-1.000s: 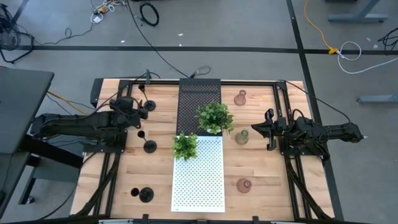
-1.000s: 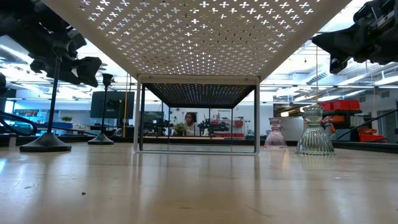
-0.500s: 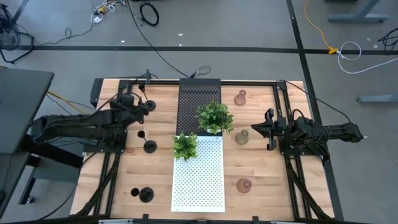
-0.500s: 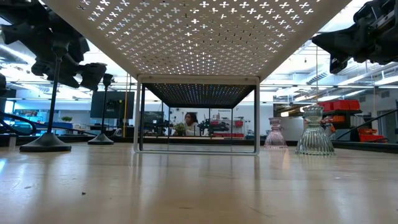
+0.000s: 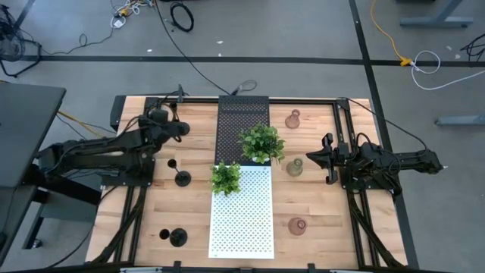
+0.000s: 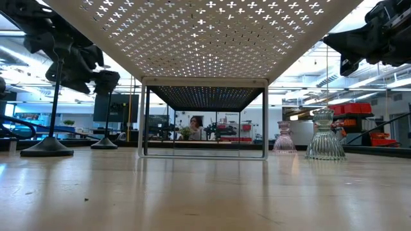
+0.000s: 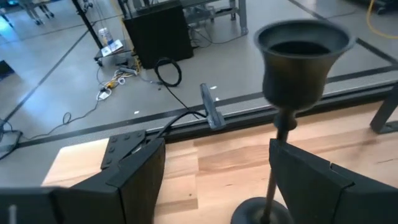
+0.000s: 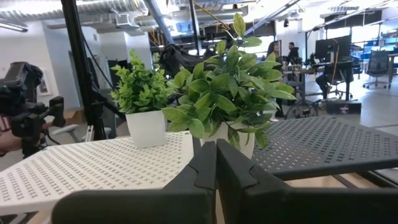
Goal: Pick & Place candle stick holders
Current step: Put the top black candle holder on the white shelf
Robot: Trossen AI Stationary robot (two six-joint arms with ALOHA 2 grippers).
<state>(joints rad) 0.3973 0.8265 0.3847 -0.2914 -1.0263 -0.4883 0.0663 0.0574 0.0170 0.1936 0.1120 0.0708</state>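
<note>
Three matte black holders stand on their round bases at the table's left: a far one (image 5: 184, 129), a middle one (image 5: 182, 179) and a near one (image 5: 178, 237). Three glass holders stand on the right: far (image 5: 292, 119), middle (image 5: 294, 167) and near (image 5: 297, 225). My left gripper (image 5: 174, 129) is open at the far black holder. In the left wrist view, that holder's cup (image 7: 303, 50) and stem (image 7: 281, 134) rise between the fingers (image 7: 214, 165), close to one finger (image 7: 323, 180). My right gripper (image 5: 327, 161) is shut and empty (image 8: 216, 168), hovering right of the middle glass holder. My left gripper's open fingers stand level on either side of the far black holder's stem (image 7: 277, 162). The stem runs right along the edge of one finger (image 7: 298, 168), and I cannot tell whether they touch. The holder stands upright with its base (image 7: 261, 211) on the table.
A raised perforated shelf, black at the far end (image 5: 242, 121) and white at the near end (image 5: 242, 224), runs down the table's middle and carries two potted plants (image 5: 261, 142) (image 5: 225, 178). Black frame rails (image 5: 345, 121) edge the table. People show in the room beyond.
My left gripper has moved toward the table's far edge and a little to the right, coming up to the far black holder. The holders have stayed in place.
</note>
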